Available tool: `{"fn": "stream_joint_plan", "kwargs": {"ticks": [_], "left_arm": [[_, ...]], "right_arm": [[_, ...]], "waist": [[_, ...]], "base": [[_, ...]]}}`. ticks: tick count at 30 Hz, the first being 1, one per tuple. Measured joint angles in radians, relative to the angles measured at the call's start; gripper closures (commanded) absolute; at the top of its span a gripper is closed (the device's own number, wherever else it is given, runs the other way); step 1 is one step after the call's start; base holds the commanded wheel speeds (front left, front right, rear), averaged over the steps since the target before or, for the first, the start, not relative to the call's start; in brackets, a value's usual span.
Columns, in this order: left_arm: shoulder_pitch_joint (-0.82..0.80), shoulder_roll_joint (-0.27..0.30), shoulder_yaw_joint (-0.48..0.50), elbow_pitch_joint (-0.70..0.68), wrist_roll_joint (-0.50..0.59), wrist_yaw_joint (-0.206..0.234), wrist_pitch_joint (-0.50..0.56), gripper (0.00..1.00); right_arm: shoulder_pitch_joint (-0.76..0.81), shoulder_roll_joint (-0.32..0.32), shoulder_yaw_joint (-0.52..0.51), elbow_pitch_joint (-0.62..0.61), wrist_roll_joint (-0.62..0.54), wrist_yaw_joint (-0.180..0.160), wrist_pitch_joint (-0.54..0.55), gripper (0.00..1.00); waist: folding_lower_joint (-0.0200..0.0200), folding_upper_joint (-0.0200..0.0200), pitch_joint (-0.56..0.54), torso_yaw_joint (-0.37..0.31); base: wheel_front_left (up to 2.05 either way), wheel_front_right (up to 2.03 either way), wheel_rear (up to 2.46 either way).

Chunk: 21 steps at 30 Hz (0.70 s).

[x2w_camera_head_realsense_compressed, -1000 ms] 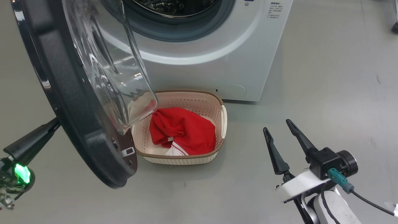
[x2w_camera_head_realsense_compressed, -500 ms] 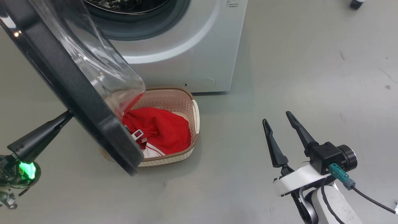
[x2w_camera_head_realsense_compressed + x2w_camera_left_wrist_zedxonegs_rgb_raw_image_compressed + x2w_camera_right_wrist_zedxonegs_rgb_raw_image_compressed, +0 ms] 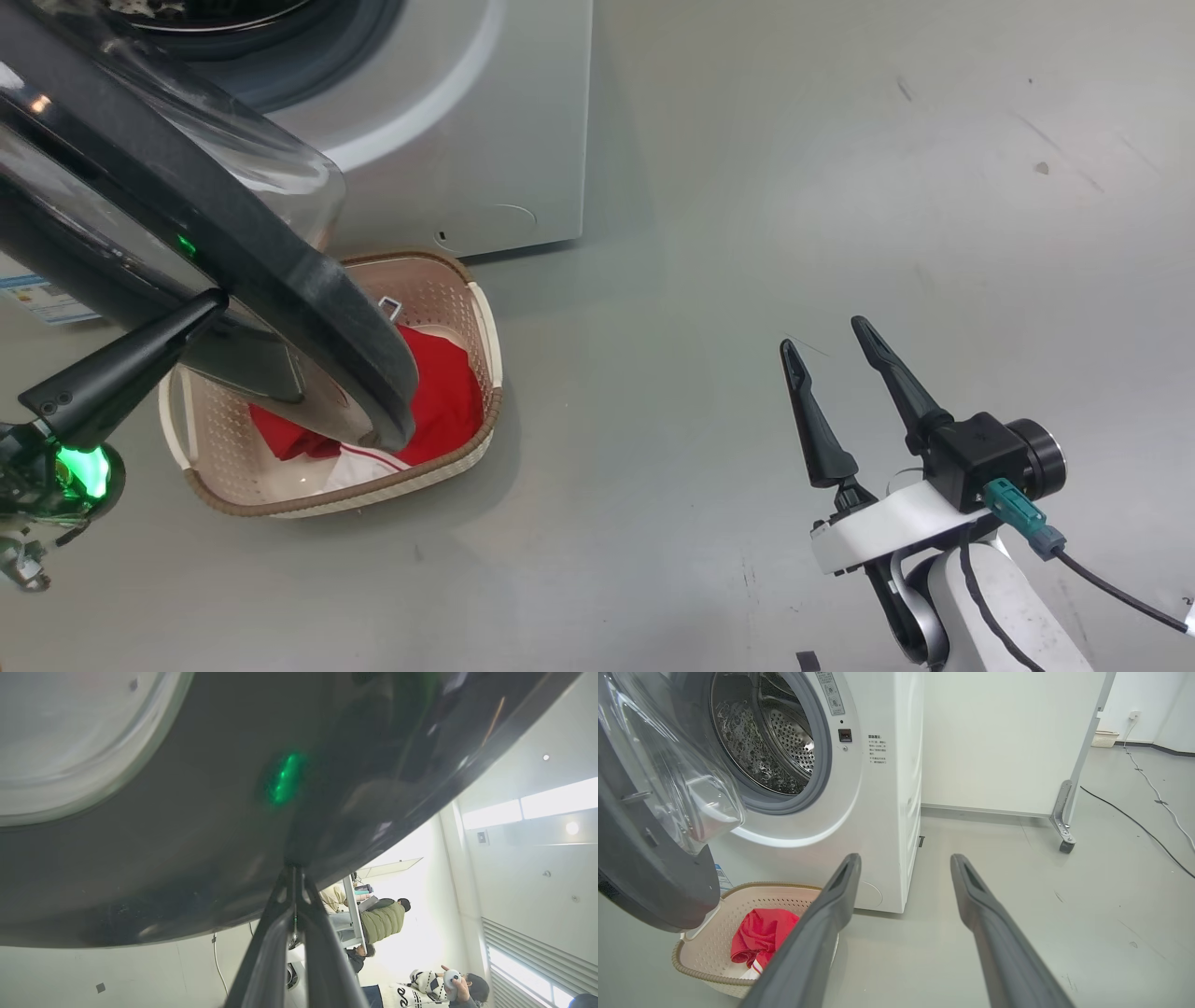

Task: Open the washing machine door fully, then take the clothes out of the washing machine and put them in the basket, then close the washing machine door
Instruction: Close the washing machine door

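The washing machine (image 3: pixel 485 112) (image 3: pixel 887 812) stands with its steel drum showing. The washing machine door (image 3: pixel 280 271) (image 3: pixel 187 835) (image 3: pixel 644 872) hangs partly open over the basket (image 3: pixel 220 434) (image 3: pixel 770 896). Red clothes (image 3: pixel 448 401) (image 3: pixel 756 933) with white trim lie in the basket, partly hidden by the door. My left gripper (image 3: pixel 217 301) (image 3: pixel 294 870) is shut, its tip against the door's glossy black outer face. Well to the right over the floor, my right gripper (image 3: pixel 822 332) (image 3: pixel 904 857) stands open, holding nothing.
The basket sits on the grey floor in front of the machine. A white panel on a castor foot (image 3: pixel 1064 830) and floor cables (image 3: pixel 1139 816) are to the machine's right. People (image 3: pixel 383 919) sit in the background.
The head camera has turned, so machine and basket sit further left. The door has swung over the basket towards the machine, my shut left gripper staying on its outer face. The right gripper stays open.
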<state>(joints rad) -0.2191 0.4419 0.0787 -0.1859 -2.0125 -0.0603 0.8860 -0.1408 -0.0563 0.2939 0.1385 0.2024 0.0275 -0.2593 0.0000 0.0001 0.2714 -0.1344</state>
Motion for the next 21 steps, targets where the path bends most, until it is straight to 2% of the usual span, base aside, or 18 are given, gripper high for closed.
{"fn": "stream_joint_plan", "kwargs": {"ticks": [9,15,21], "left_arm": [[-0.097,-0.001,-0.023,0.005,0.000,0.051,-0.018,1.00],[-0.192,0.006,-0.027,0.016,0.001,0.108,-0.044,1.00],[-0.294,0.017,-0.027,0.035,0.008,0.136,-0.063,1.00]], "right_arm": [[-0.020,0.001,0.008,-0.016,0.009,-0.004,0.000,0.00],[-0.042,0.002,0.025,-0.040,0.041,-0.013,0.000,0.00],[-0.062,0.003,0.049,-0.049,0.061,-0.022,0.000,0.00]], "waist": [[0.0000,0.0000,0.043,-0.078],[0.0000,0.0000,0.086,-0.114],[0.0001,0.0000,0.134,-0.148]], "base": [[0.00,0.00,0.00],[0.00,0.00,0.00],[0.00,0.00,0.00]]}}
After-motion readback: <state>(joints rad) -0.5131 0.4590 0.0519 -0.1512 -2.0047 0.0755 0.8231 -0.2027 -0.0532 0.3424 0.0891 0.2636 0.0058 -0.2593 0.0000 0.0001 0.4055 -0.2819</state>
